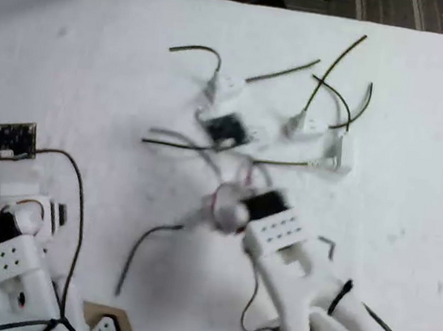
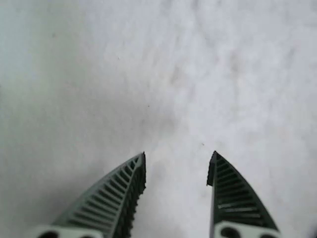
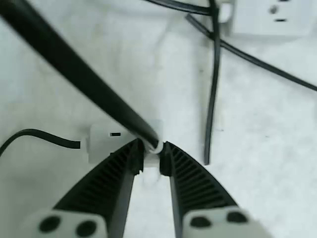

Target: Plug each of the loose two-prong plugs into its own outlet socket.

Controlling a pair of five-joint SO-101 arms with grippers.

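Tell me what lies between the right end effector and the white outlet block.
In the right wrist view, thin black cables cross the white tabletop between the right end effector and the white outlet block.

My left gripper (image 2: 179, 153) stands with fingers wide apart over bare table (image 2: 148, 74); I have open passage ahead and to both sides; my right gripper (image 3: 152, 145) is hemmed in, pinched on a plug (image 3: 154, 147); a white socket block (image 3: 101, 141) touches its fingertips; the plug's black cable (image 3: 74, 69) slants across beside it; a thin cable (image 3: 213, 99) lies near; another outlet (image 3: 267, 17) sits farther ahead.
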